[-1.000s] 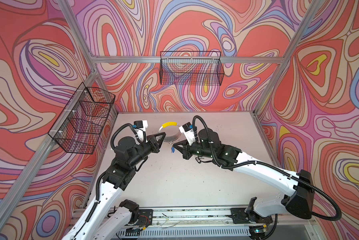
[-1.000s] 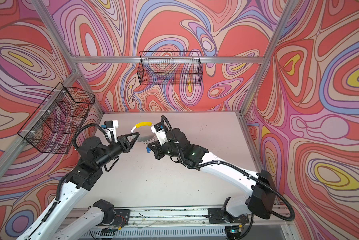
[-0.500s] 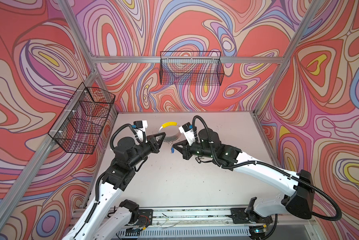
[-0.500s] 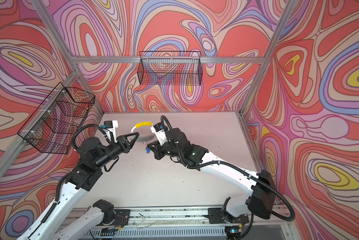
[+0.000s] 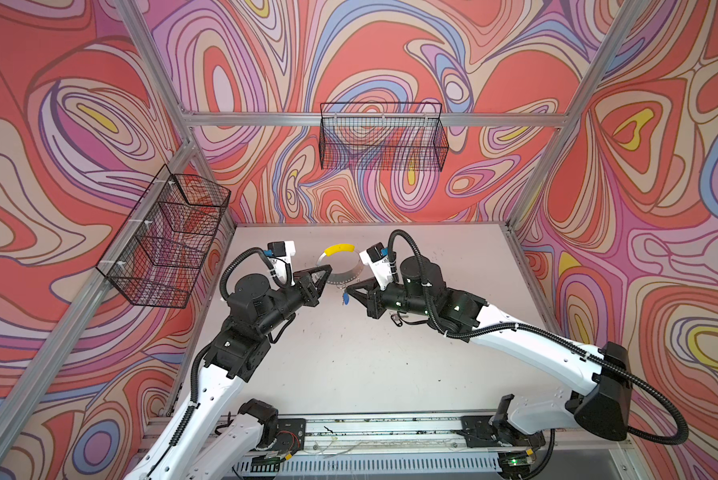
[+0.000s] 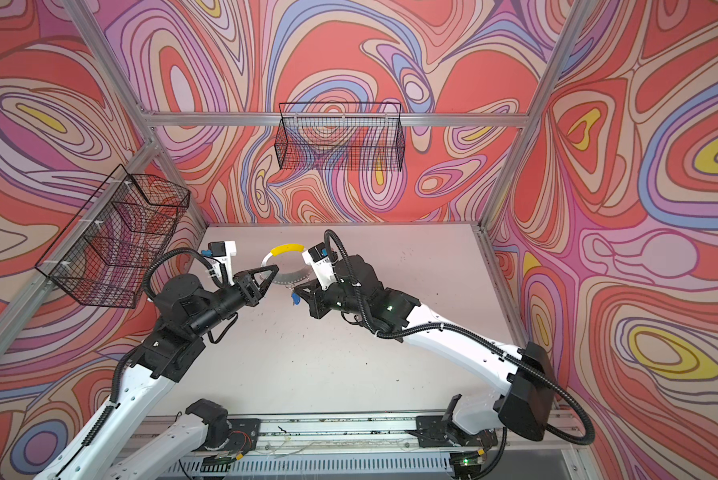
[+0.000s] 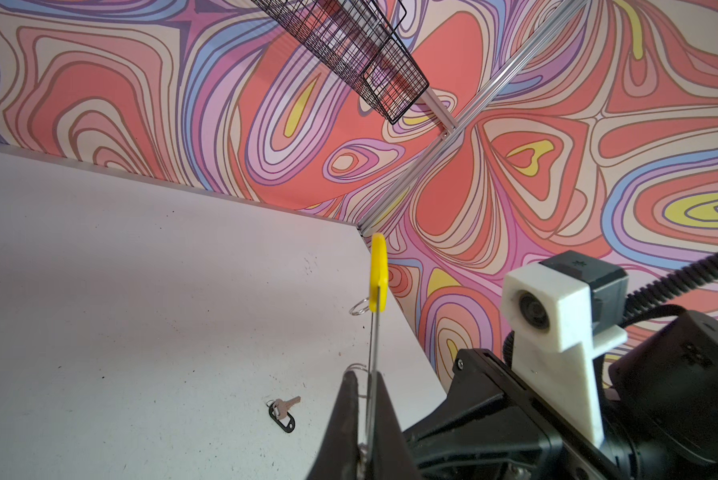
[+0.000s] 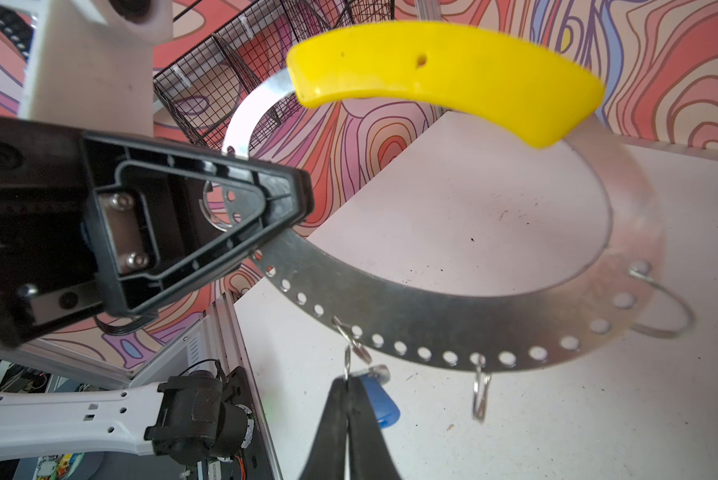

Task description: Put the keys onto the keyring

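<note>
The left pincer [image 5: 325, 272] is clamping on the rim of the one keyring [image 8: 452, 336], holding it upright above the bench [image 5: 349, 365], with four wire loops [image 8: 479, 392] showing on it in the right wrist view. Of the two keys, the blue-tagged key [image 8: 380, 401] is hanging just beneath the keyring with the right pincer [image 8: 349, 384] pinching its small ring, while the black-tagged key [image 7: 284, 413] is lying on the bench, apart from the keyring.

Keyring [image 5: 342, 279] in left hand [image 5: 327, 273]; key [image 8: 382, 401] below in right hand [image 8: 349, 388]
</note>
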Tool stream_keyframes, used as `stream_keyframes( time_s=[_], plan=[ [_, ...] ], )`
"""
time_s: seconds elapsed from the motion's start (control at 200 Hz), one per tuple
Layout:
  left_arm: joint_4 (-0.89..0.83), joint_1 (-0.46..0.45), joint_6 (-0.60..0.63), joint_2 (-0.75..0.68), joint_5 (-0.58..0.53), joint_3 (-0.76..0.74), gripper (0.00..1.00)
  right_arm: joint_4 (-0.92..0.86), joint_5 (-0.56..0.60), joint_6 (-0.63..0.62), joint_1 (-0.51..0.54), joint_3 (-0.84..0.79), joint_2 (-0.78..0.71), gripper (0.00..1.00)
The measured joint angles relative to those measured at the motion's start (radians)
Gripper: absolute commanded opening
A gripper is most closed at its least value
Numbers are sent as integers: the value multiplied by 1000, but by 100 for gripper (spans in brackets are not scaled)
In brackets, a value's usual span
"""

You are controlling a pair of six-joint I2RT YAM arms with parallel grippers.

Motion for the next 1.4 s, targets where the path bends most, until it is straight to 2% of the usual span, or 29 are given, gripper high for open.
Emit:
stream_keyframes(
  time_s=[1.397],
  plan=[
    [0, 0, 0, 0, 19, -2, 0, 0, -12, -5, -20, 3, -24, 0]
  ],
)
